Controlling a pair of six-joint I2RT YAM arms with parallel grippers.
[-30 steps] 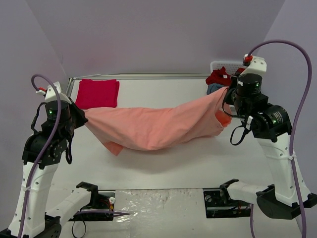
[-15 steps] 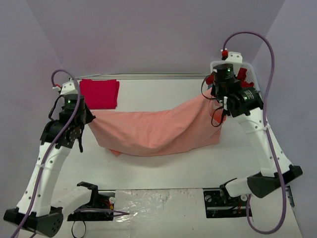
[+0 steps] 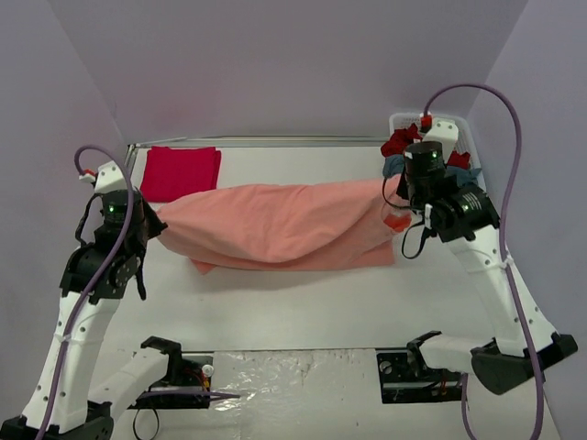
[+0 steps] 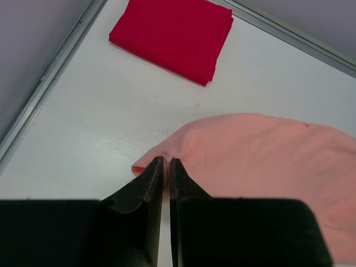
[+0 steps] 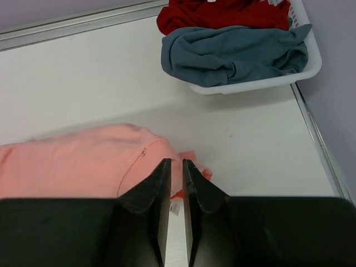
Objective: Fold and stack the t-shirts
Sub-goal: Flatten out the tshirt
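Both left gripper (image 4: 164, 162) and right gripper (image 5: 172, 164) clamp the salmon t-shirt (image 3: 275, 225) (fingertips hidden overhead); teal t-shirt (image 5: 233, 53), one o'clock, is clear only from the right wrist.

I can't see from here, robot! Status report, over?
Left end effector and right end effector shut on ends of orange t-shirt. Shirt draped across table. Folded red t-shirt beyond it, not blocking.

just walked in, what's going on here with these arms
Two arms hold a salmon-orange cloth t-shirt between them, draped across the white table: left fingers shut on one end, right fingers on the other. A folded crimson red t-shirt lies far left; a white plastic basket holds a red tee and a teal-blue tee.
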